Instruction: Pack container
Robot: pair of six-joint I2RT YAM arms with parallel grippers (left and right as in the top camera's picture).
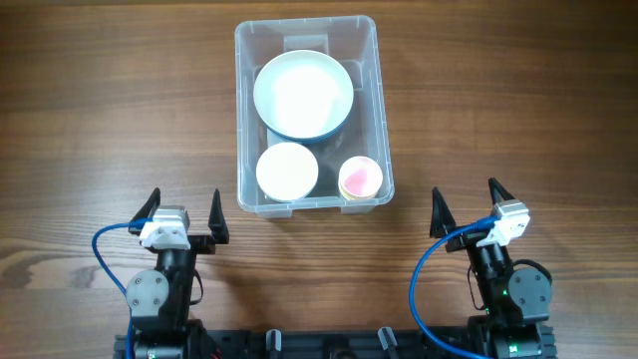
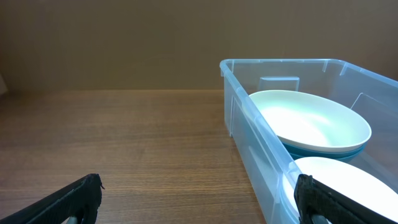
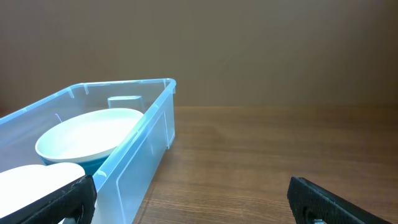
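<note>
Left gripper (image 1: 184,198), right gripper (image 1: 464,189) near container (image 1: 238,110)

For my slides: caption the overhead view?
Clear container holding a large bowl, small bowl and pink cup; left gripper and right gripper open, empty.

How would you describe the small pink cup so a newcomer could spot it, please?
Find the clear container on the wooden table. Inside, the pink cup sits in the corner nearest the right gripper; it is the smallest dish and the only pink one.

Container (image 1: 242,110) clear, blue-tinted; large bowl (image 1: 303,95) white, teal outside; small bowl (image 1: 287,171) white; cup (image 1: 360,179) pink; table (image 1: 100,120) brown wood-grain.
</note>
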